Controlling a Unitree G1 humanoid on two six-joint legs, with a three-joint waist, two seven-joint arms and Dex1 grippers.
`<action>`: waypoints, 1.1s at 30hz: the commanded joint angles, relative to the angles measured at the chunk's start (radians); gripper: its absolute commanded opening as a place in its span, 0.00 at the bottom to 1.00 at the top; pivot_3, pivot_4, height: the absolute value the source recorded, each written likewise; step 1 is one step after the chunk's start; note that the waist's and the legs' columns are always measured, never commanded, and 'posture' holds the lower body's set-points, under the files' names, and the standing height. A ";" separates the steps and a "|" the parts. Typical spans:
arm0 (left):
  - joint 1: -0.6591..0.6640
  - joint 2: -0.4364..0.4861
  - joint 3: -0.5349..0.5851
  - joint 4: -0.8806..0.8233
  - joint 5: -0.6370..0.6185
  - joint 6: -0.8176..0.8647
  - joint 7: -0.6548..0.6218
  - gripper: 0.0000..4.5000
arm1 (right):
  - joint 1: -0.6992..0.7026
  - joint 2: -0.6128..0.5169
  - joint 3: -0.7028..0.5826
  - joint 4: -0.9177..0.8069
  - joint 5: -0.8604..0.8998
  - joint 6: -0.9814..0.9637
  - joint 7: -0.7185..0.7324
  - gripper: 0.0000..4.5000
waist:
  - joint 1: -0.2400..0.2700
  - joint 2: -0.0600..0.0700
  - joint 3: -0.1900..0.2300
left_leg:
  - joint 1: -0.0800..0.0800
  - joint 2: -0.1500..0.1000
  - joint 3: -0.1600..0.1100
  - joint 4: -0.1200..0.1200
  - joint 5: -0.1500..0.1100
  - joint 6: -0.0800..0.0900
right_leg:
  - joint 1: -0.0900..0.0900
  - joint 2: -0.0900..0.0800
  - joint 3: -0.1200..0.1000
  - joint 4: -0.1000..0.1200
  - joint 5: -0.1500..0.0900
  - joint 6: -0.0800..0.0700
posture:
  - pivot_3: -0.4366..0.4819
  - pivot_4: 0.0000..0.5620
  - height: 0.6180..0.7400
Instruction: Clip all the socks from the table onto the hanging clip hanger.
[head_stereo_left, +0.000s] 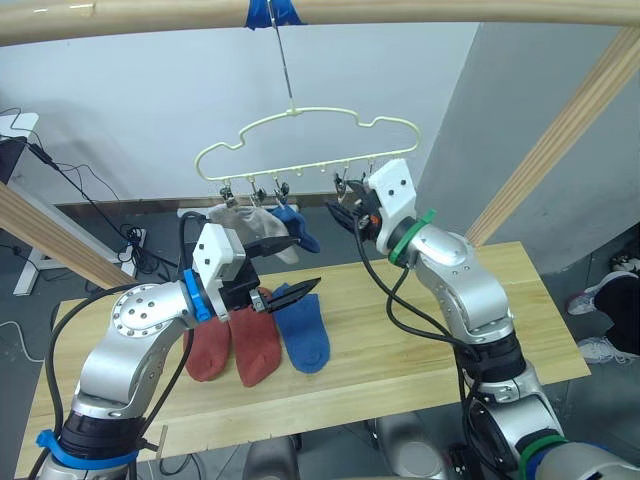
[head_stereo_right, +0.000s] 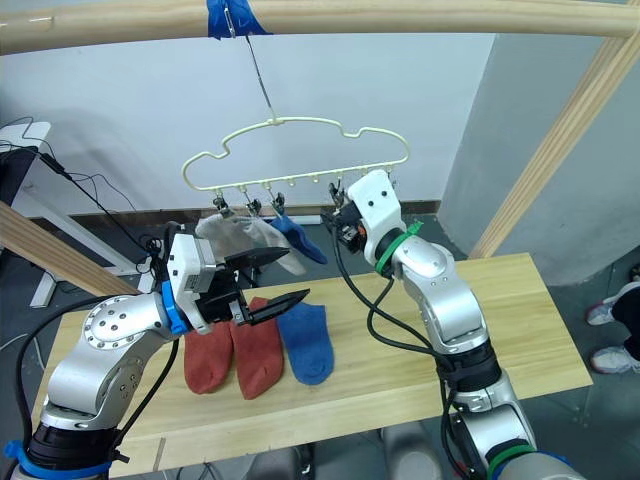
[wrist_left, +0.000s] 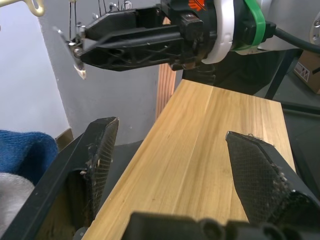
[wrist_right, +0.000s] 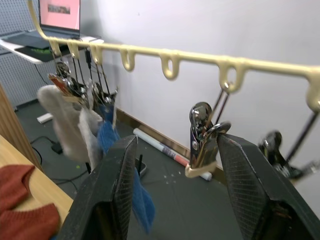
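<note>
The cream clip hanger (head_stereo_left: 305, 125) hangs from the top pole by its hook. Two grey socks (head_stereo_left: 240, 218) and a blue sock (head_stereo_left: 297, 226) dangle from its left clips. On the table (head_stereo_left: 420, 340) lie two rust-red socks (head_stereo_left: 208, 350) (head_stereo_left: 257, 345) and a blue sock (head_stereo_left: 303, 335) side by side. My left gripper (head_stereo_left: 302, 264) is open and empty, hovering well above those socks. My right gripper (wrist_right: 177, 140) is raised to the hanger's lower bar, open, with a bare metal clip (wrist_right: 202, 135) hanging between its fingers.
Slanted wooden poles (head_stereo_left: 560, 140) of the frame stand at the right and left (head_stereo_left: 50, 235) of the table. Cables and a power strip (head_stereo_left: 135, 240) lie on the floor behind. Shoes (head_stereo_left: 605, 350) show at the far right.
</note>
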 joint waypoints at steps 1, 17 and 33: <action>0.002 -0.007 0.004 -0.021 0.002 -0.023 -0.002 0.84 | -0.020 0.019 0.002 -0.006 0.000 -0.028 -0.015 0.57 | 0.000 0.000 0.000 | 0.000 0.000 0.000 0.000 0.000 0.000 | 0.000 0.000 0.000 0.000 0.000 0.000 | 0.23 0.36 1.00; 0.014 -0.024 -0.004 0.002 0.026 -0.052 -0.010 0.84 | -0.045 0.070 -0.021 0.047 -0.053 -0.017 -0.150 0.57 | 0.000 0.000 0.000 | 0.000 0.000 0.000 0.000 0.000 0.000 | 0.000 0.000 0.000 0.000 0.000 0.000 | 0.23 0.37 1.00; 0.008 -0.034 -0.012 0.029 0.041 -0.077 -0.024 0.84 | -0.010 0.076 -0.008 -0.047 -0.045 0.061 -0.182 0.66 | -0.002 0.000 0.000 | 0.000 0.000 0.000 0.000 0.000 0.000 | 0.000 0.000 0.000 0.000 0.000 0.000 | 0.23 0.37 1.00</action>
